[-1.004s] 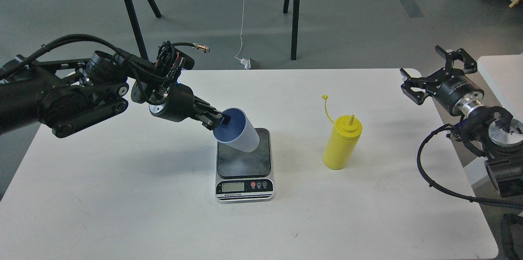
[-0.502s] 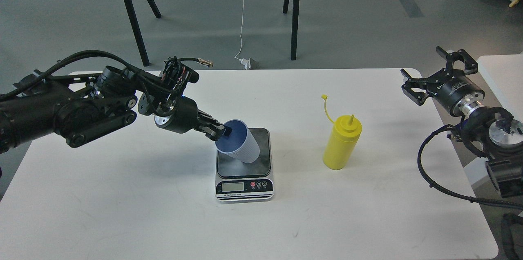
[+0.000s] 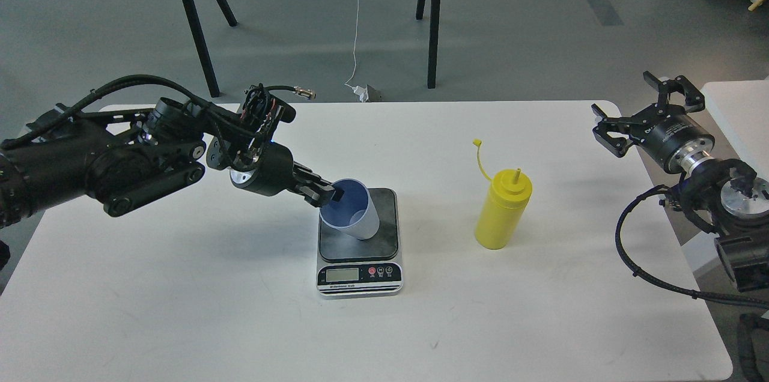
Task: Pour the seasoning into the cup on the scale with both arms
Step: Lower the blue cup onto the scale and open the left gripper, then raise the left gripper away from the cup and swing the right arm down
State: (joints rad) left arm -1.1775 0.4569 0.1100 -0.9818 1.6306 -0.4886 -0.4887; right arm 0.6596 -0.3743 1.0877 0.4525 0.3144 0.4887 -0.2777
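Note:
My left gripper is shut on the rim of the light-blue cup. The cup leans a little to the left, its base on the dark top plate of the scale. The scale sits mid-table with its silver display strip facing me. The yellow squeeze bottle stands upright on the table to the right of the scale, its nozzle uncapped and the cap strap sticking up to the left. My right gripper is open and empty near the table's far right edge, well away from the bottle.
The white table carries only the scale and the bottle. A second white surface stands right of my right arm. Black trestle legs stand on the grey floor behind the table.
My left gripper has lowered the cup onto the scale and turned it from strongly tilted toward nearly upright. My right gripper has shifted slightly.

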